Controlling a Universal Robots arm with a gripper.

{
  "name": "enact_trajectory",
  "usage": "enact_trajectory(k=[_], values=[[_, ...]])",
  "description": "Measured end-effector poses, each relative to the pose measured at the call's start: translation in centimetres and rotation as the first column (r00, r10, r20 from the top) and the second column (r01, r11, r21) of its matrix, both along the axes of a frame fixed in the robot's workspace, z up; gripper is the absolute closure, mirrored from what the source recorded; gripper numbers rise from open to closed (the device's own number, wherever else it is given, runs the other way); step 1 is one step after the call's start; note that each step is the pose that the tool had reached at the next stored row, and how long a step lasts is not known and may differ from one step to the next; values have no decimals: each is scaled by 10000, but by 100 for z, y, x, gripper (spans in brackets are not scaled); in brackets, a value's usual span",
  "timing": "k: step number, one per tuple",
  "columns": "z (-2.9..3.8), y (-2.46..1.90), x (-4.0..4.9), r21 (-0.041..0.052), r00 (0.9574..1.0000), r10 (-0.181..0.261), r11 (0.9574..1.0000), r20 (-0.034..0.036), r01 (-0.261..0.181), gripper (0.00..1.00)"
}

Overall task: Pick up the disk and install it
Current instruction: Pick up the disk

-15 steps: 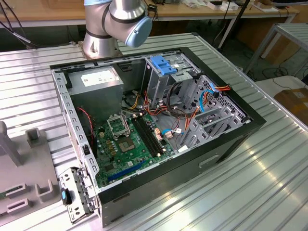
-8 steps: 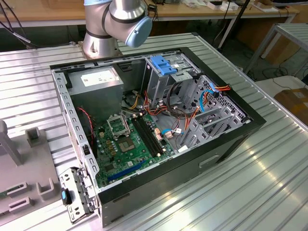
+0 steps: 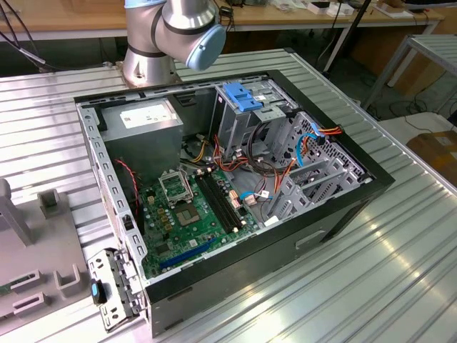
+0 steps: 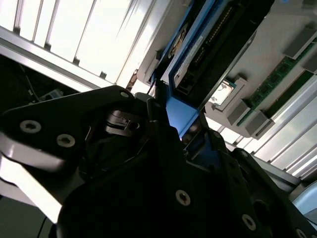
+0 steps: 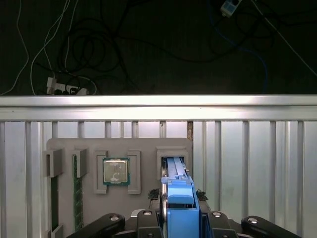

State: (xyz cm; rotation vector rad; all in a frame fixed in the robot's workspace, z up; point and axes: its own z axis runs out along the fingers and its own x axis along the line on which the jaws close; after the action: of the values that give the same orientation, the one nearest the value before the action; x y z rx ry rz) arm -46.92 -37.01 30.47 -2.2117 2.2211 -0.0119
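Note:
In both wrist views the disk, a thin drive seen edge-on with bright blue carrier rails, stands upright in a slot of a grey holder tray. My gripper sits over the disk's near end. Its black fingers press against the blue rails from both sides, so it is shut on the disk. The disk's far end is still at the slot's mouth. The open computer case lies on the ribbed metal table in the exterior view, with the arm's base behind it.
On the tray beside the disk sit a processor chip and memory sticks in their own holders. The tray lies at the exterior view's left of the case. A blue bracket tops the metal cage inside the case. Cables hang beyond the table edge.

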Motion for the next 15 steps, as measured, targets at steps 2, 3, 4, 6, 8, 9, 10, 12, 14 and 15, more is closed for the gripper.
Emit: enact_trajectory(k=[2, 3, 4, 6, 8, 9, 10, 12, 14, 15], values=[[0, 0, 0, 0, 10000, -26, 10000, -1, 26, 63], [0, 0, 0, 0, 10000, -47, 10000, 0, 47, 63], [-1, 0, 0, 0, 10000, -74, 10000, 0, 74, 63], [-1, 0, 0, 0, 9999, -120, 9999, 0, 120, 63], [-1, 0, 0, 0, 9999, -130, 9999, 0, 130, 63], [-1, 0, 0, 0, 9999, -143, 9999, 0, 143, 63], [-1, 0, 0, 0, 9999, -145, 9999, 0, 145, 63], [-2, 0, 0, 0, 9999, -146, 9999, 0, 146, 63], [-2, 0, 0, 0, 9999, -146, 9999, 0, 146, 63], [-2, 0, 0, 0, 9999, -146, 9999, 0, 146, 63]])
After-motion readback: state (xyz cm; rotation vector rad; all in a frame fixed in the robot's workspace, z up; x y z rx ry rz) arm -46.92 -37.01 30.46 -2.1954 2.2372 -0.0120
